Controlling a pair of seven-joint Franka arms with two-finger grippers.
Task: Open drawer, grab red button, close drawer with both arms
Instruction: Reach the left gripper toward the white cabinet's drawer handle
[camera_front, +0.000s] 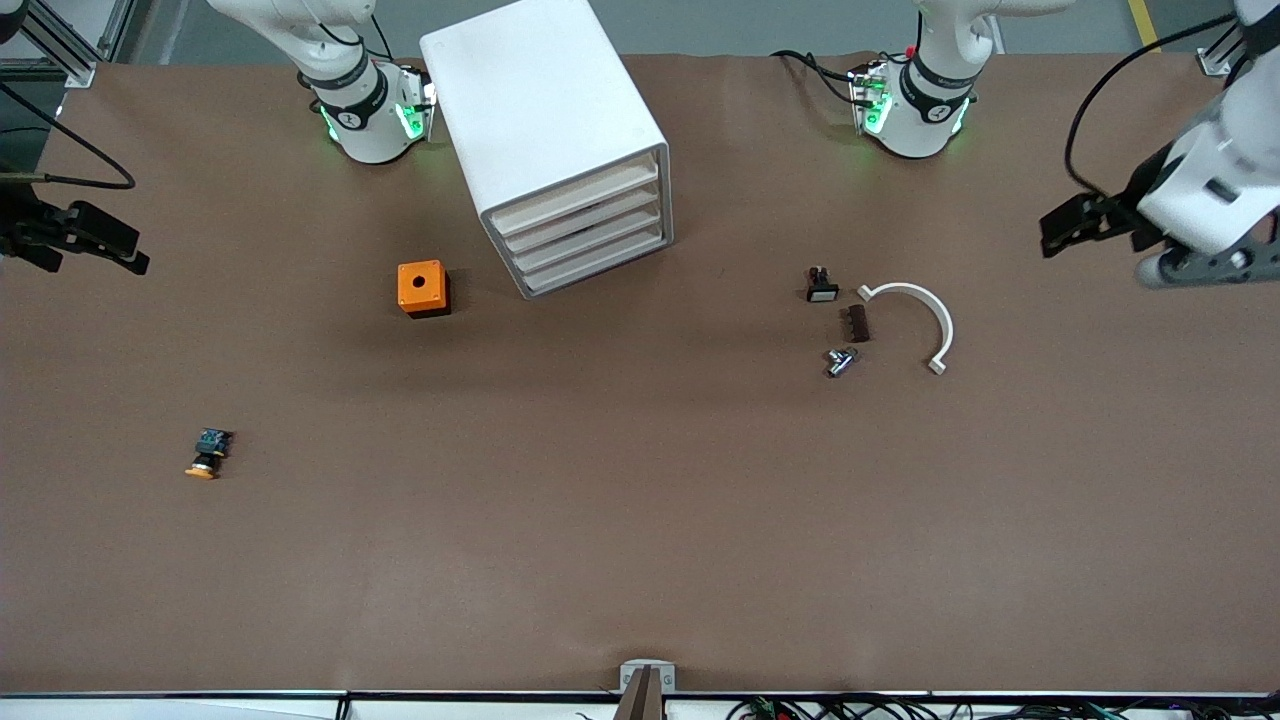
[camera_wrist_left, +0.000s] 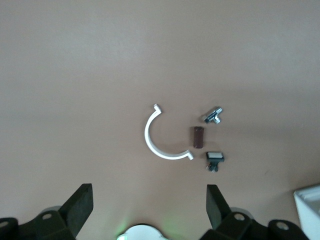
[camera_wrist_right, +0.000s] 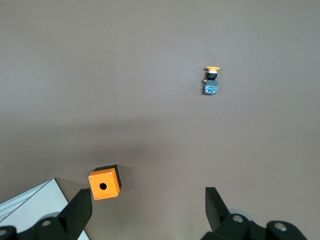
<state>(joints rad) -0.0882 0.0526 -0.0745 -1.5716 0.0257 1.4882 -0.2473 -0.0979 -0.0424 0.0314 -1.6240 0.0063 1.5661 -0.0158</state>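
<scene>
The big white cabinet stands near the robots' bases, and its four cream drawer fronts are all shut. A corner of it shows in the left wrist view and in the right wrist view. The red-capped button is out of view. My left gripper hangs open and empty in the air at the left arm's end of the table; it also shows in its wrist view. My right gripper hangs open and empty at the right arm's end.
A small orange box with a hole sits beside the cabinet. An orange-yellow-capped button lies nearer the camera. A black-and-white switch, brown block, metal part and white curved piece lie toward the left arm's end.
</scene>
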